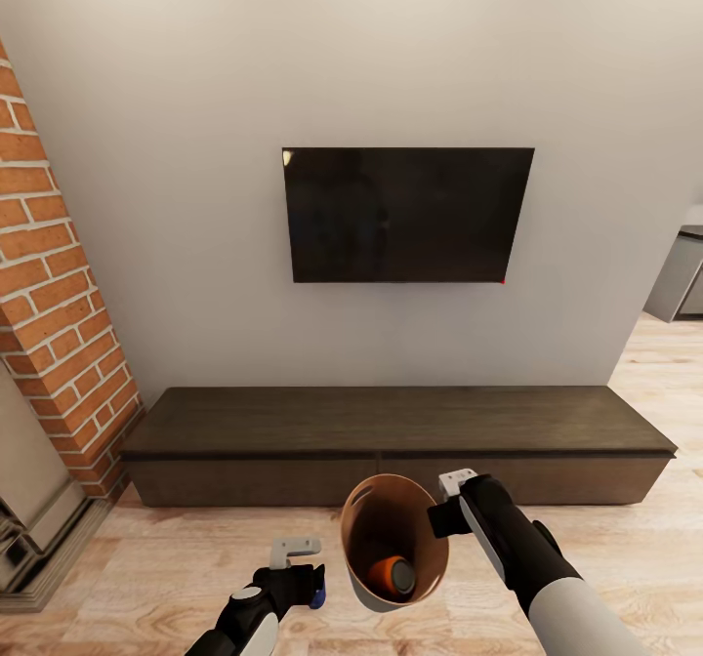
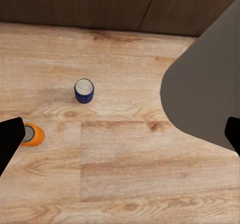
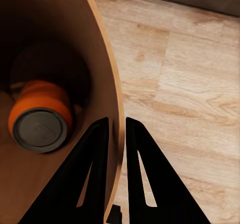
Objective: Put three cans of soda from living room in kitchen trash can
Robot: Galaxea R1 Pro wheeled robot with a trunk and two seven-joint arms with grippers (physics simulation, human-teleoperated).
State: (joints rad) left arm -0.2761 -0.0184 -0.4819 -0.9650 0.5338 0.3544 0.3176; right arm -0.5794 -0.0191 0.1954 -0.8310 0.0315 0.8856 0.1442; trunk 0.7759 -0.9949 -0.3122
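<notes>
My right gripper (image 1: 444, 512) holds the trash can (image 1: 376, 514) above the floor in front of me, tilted with its mouth toward the head camera. The right wrist view has the gripper (image 3: 116, 120) shut on the can's wall (image 3: 95, 59), one finger inside and one outside. One orange soda can (image 1: 392, 576) lies at the tan bottom (image 3: 40, 121). My left gripper (image 1: 298, 573) is open, low beside the bin. Below it, on the floor, stand a blue soda can (image 2: 84, 90) and an orange soda can (image 2: 32, 135), the latter partly hidden by a finger (image 2: 10, 139). The bin's grey outside (image 2: 205, 84) looms beside them.
A long low dark-wood cabinet (image 1: 391, 422) runs along the wall ahead, under a black wall-mounted TV (image 1: 408, 214). The red brick fireplace (image 1: 49, 275) stands at the left. Grey cabinets (image 1: 682, 280) show past the wall's right end. Light wood floor (image 1: 625, 529) lies around me.
</notes>
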